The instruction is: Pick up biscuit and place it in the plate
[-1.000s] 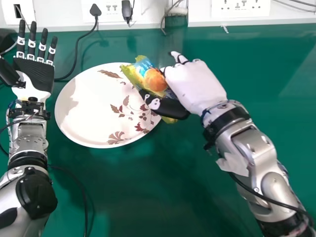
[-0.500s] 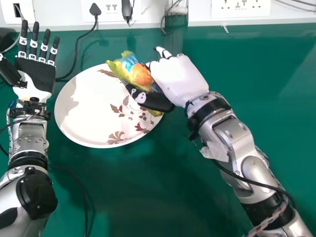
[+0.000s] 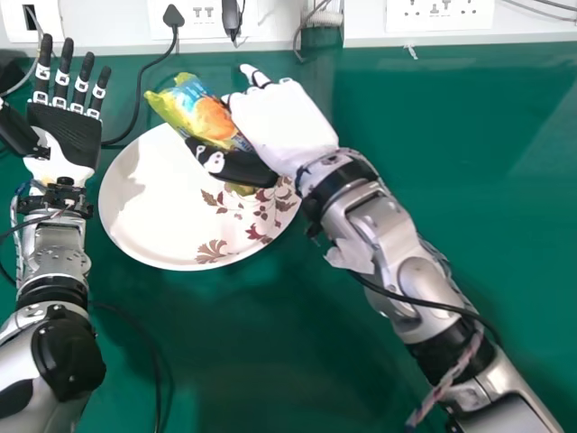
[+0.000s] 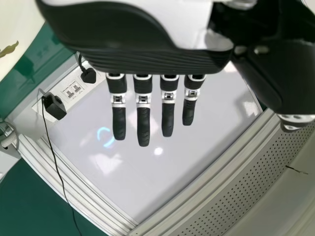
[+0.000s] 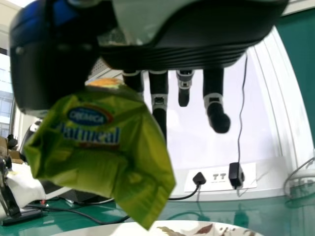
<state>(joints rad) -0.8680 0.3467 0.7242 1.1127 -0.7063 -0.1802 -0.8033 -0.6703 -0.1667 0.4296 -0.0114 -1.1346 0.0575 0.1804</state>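
Observation:
My right hand (image 3: 281, 124) is over the upper right part of the white plate (image 3: 149, 212), its thumb and fingers pinching the biscuit packet (image 3: 200, 115), which is yellow-green with blue and orange. In the right wrist view the green packet (image 5: 106, 152) hangs between the thumb and fingers of the right hand (image 5: 197, 54), above the plate (image 5: 162, 227). My left hand (image 3: 65, 140) is held above the table palm up left of the plate, fingers straight; the left wrist view also shows the left hand (image 4: 142, 54) with straight fingers.
The plate rests on a green table (image 3: 270, 361). Power sockets (image 3: 439, 16) line the wall behind, and a black cable (image 3: 141, 90) runs from a plug down past the plate's left side. Another cable (image 3: 153, 356) lies beside the left forearm.
My right hand has moved left and slightly toward the wall, carrying the packet from the plate's right edge to over its upper part. The left hand is nearly unchanged.

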